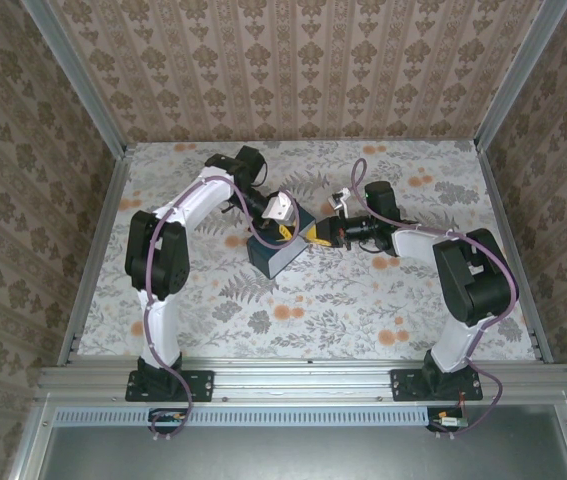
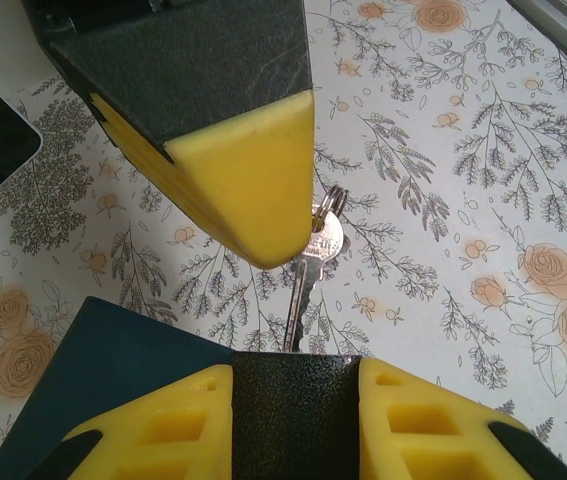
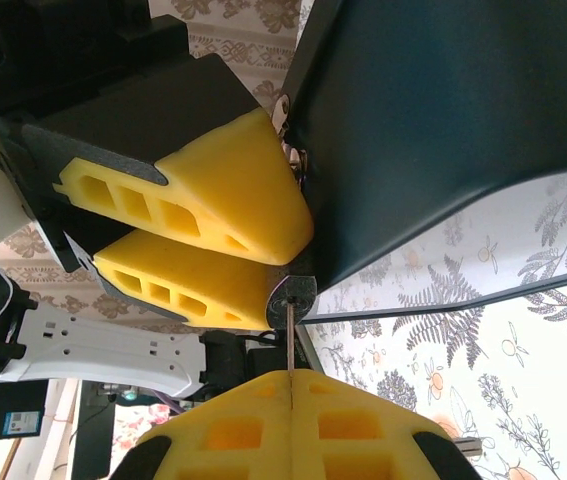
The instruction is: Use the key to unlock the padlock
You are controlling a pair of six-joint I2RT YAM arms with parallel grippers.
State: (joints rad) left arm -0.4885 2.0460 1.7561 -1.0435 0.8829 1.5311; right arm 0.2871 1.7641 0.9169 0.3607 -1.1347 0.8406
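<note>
The tabletop (image 1: 363, 290) has a pale cloth with grey leaves and orange flowers on it. A dark blue box (image 1: 281, 250) sits near the middle of the tabletop. Walls with brown patterned paper (image 1: 303, 70) stand around three sides, with grey metal rails (image 1: 303, 378) along the near edge.

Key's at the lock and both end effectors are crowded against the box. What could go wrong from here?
1. The right end effector pinches the key edge-on, so a turn could twist it out of the pads.
2. The left end effector grips what looks like the padlock. If that slips, the key may bind.
3. The two sets of fingers sit very close beside the blue box, so a wrist roll may make them collide.
</note>
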